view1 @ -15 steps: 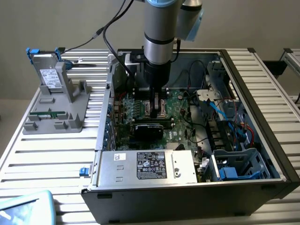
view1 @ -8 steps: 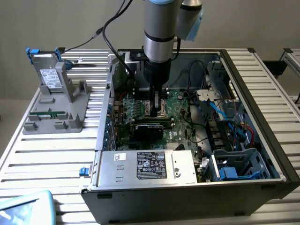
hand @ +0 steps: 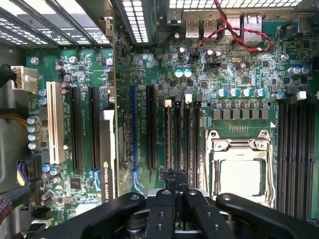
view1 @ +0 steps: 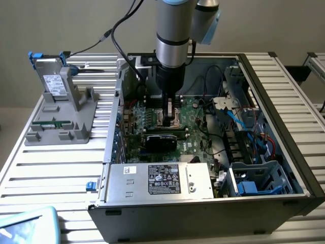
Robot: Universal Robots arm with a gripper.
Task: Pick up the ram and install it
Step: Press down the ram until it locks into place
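surface: ribbed metal table (view1: pixel 61 168) | centre to 3 o'clock: open computer case (view1: pixel 203 213) resting on it | 10 o'clock: grey plastic holder (view1: pixel 76 119) with a grey drive (view1: pixel 53 81) standing upright in it | 7 o'clock corner: pale blue object (view1: pixel 28 226), partly cut off

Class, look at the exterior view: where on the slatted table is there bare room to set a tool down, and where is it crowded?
Bare slats lie between the grey stand and the computer case. Inside the case is crowded: the gripper hangs over the motherboard among cables.
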